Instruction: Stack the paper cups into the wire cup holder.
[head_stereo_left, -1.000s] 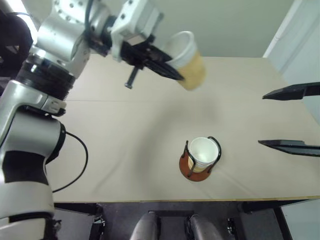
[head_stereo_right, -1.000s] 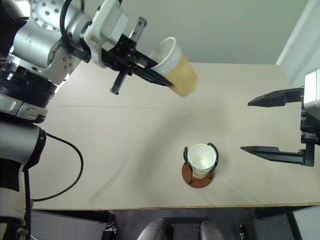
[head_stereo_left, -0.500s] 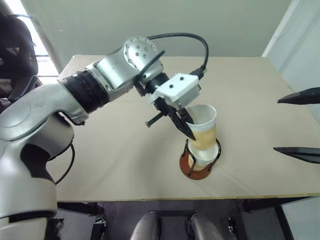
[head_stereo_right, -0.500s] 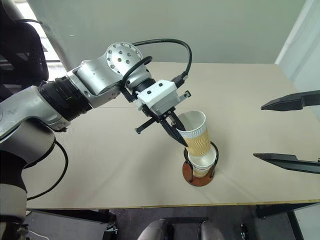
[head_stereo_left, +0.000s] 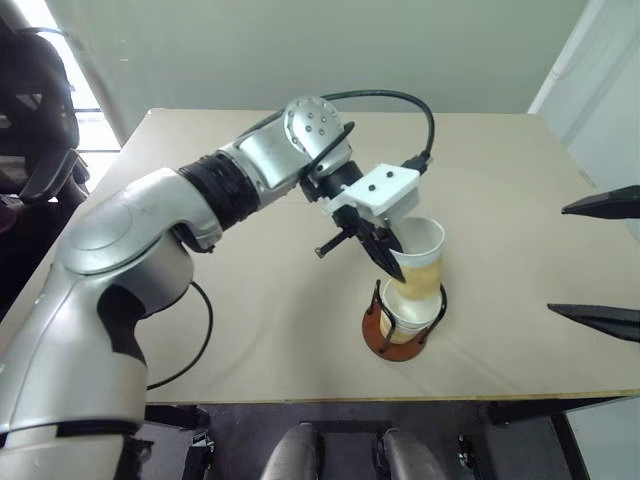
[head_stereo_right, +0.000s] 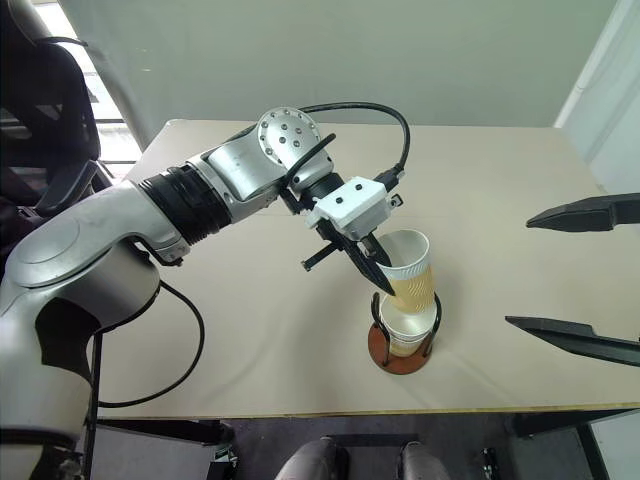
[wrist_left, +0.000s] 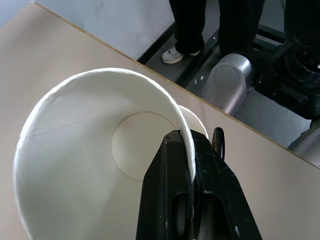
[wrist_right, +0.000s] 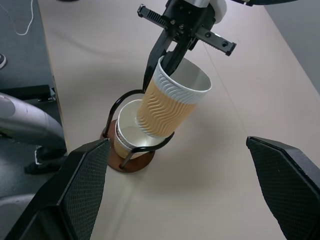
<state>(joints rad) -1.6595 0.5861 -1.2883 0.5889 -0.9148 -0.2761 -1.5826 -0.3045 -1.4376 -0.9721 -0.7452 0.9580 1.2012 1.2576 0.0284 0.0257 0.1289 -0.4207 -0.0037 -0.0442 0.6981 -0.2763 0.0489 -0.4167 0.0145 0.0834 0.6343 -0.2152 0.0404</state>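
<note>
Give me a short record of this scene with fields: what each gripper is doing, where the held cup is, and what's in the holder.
left gripper: shut on the rim of the held paper cup
held paper cup: tilted, its bottom entering the seated paper cup
wire cup holder: upright on the table, one cup seated inside
right gripper: open, off to the side, holding nothing

Soft, even light is filling the room, with brighter daylight coming in at the window on the far left and washing out there. The table is carrying only faint, diffuse shadows. In the left wrist view the inside of the cup is a dull, softly shaded grey-white, and the close black fingers are looking slightly soft.
</note>
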